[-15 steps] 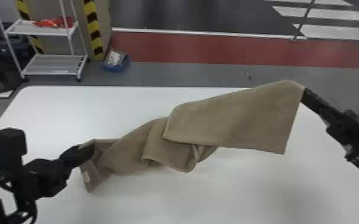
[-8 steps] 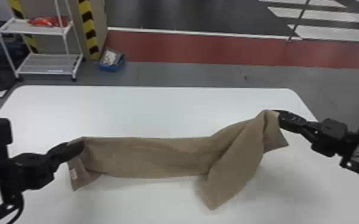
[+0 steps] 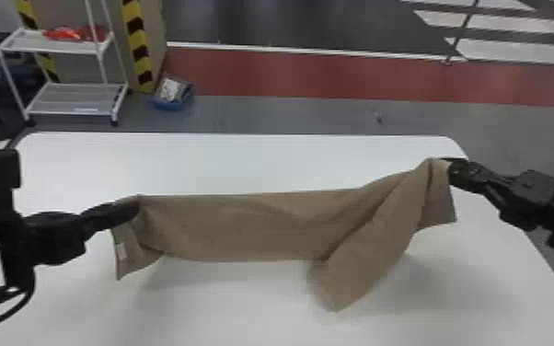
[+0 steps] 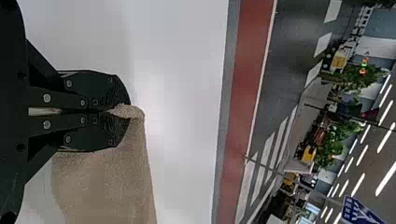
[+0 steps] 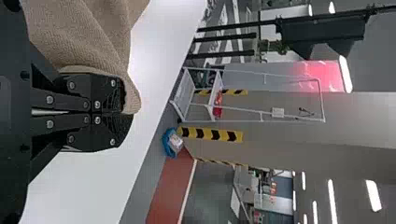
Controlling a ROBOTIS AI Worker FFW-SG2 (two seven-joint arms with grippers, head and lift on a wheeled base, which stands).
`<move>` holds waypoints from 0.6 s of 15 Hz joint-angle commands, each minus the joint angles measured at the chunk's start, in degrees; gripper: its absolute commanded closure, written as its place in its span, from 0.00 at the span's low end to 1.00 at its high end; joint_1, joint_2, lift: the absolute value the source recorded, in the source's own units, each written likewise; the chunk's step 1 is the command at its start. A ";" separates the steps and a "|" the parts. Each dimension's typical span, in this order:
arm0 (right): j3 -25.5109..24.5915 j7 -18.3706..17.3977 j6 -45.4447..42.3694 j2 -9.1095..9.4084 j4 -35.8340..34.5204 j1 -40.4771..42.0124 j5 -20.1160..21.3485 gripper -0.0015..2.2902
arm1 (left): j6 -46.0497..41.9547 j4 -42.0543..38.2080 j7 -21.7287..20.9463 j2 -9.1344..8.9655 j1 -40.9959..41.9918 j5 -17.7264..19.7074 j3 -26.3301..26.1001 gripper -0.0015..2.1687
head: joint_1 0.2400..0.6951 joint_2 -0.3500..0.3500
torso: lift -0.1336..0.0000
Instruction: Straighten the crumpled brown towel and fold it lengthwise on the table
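The brown towel is held stretched above the white bench, its long axis running left to right, with the right end angled toward the far edge. Its middle is fairly smooth; the right part is creased, with a broad flap hung toward the near side, and a smaller flap with a pale label is seen at the left end. The left end is pinched by the left claw, the right end by the right claw. White surface is left between towel and far edge, more on the near side; the right claw is placed near the bench's right edge.
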 commanded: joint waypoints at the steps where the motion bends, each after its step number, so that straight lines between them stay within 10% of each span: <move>1: -3.89 -0.32 -1.53 0.61 -0.02 0.20 -3.09 0.94 | 1.20 -2.55 -2.57 -0.15 -0.52 0.17 2.14 0.80 | 1.00 0.29 | 0.07; 9: -10.83 3.11 0.58 2.11 -8.37 3.98 -6.87 0.94 | 5.06 -15.73 -17.86 -0.15 0.88 -0.36 6.36 0.79 | 0.97 0.21 | 0.07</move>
